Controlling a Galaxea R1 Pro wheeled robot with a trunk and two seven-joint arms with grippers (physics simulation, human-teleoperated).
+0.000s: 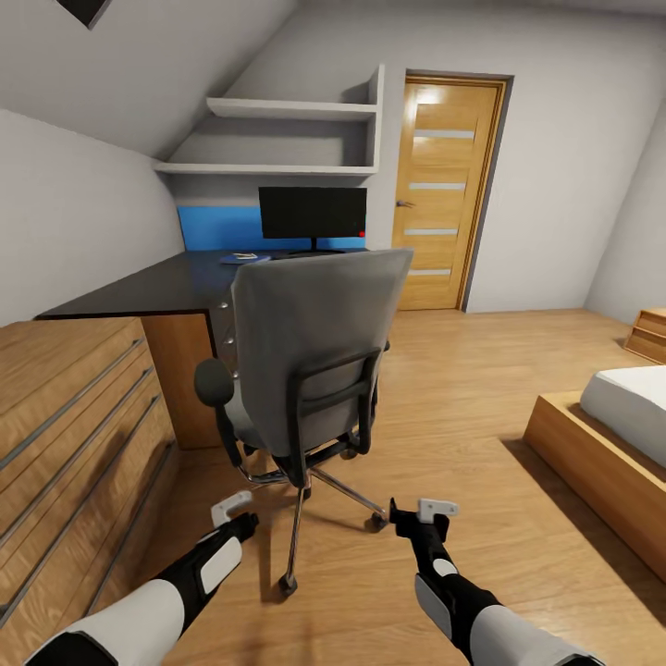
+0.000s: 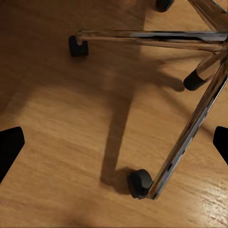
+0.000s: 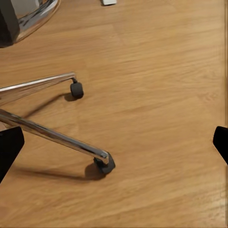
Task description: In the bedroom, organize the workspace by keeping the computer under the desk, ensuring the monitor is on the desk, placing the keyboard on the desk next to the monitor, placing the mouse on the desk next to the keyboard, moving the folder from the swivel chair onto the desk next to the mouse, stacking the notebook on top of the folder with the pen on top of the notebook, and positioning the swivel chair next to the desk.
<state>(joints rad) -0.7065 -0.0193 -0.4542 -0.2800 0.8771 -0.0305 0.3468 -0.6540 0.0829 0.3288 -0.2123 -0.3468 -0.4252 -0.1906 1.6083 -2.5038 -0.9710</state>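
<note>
Chair [image 1: 310, 356] positioning step: left gripper [image 1: 233, 514] and right gripper [image 1: 427, 514] low, fingers apart, empty; next, probably push it deskward [image 1: 139, 287].

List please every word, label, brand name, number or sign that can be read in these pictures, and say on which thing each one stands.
There is none to read.
The monitor is dark, with a red dot at its lower corner, no letters.
The swivel chair, the desk and the door bear no writing.
Some flat things lie on the desk before the monitor, too small to tell.
</note>
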